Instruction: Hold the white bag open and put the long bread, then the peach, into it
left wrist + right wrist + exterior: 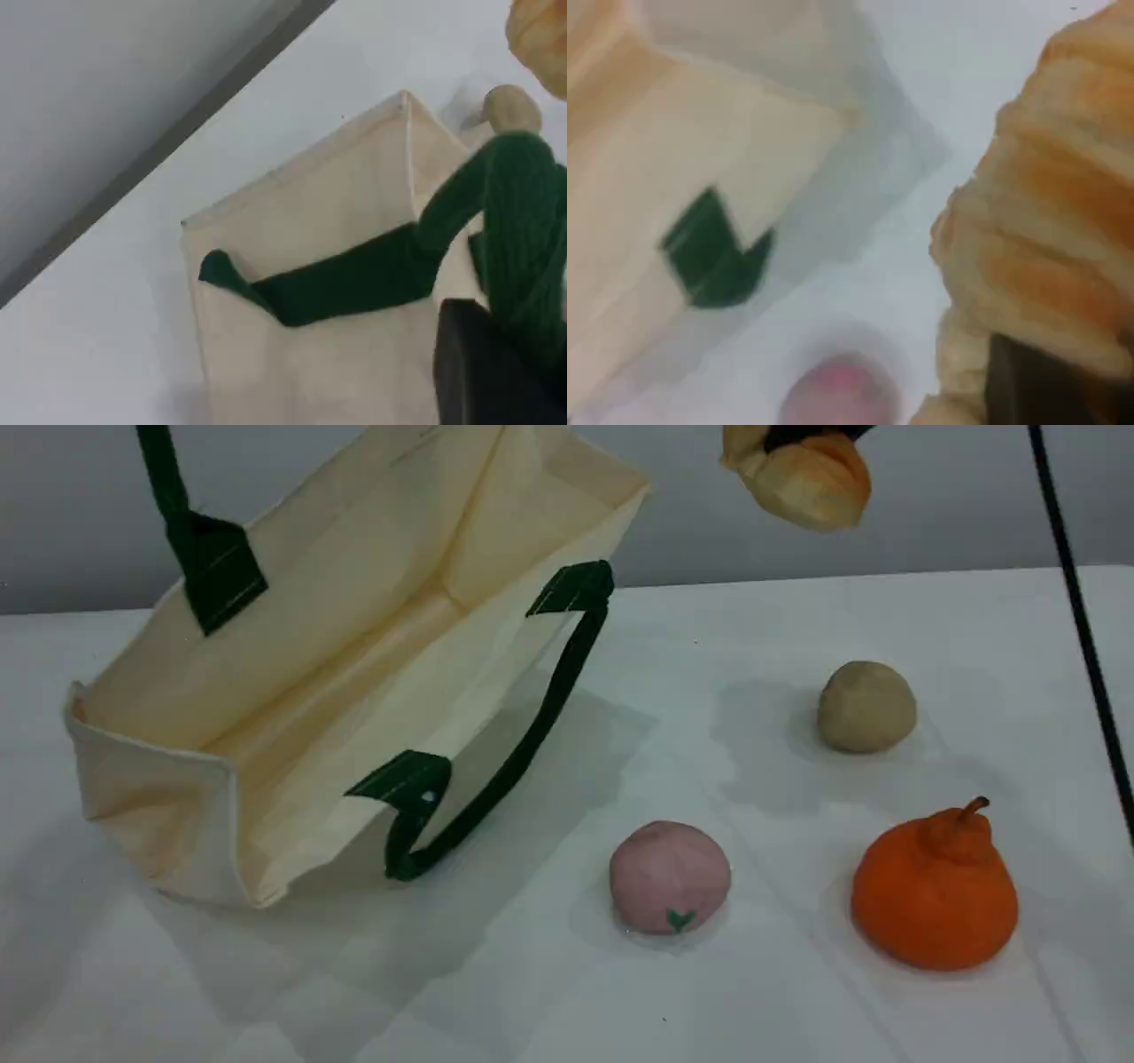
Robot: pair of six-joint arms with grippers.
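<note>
white bag (337, 691) sits tipped on the table (549, 992), its mouth turned up and toward the foods, and i take it as my landmark for everything else. my left pincer (496, 372) is clamped on the bag's far green handle (168, 505), pulling that strap up so the far wall stands tall and the opening stays wide; the near handle (514, 753) hangs slack down the bag's front onto the table. my right pincer (1045, 390) is closed on the long bread (806, 478), which hangs in the air up and to the right of the bag's mouth, clear of the table. i judge it is held this high so it can pass over the raised rim and drop inside, not snag the cloth. the peach (669, 877) waits on the table just right of the bag's near corner, leaf mark facing forward, untouched. further right of the bag lie a beige ball (866, 707) and an orange pear-shaped fruit (935, 890), neither wanted. next i need to carry the bread leftward over the opening.
</note>
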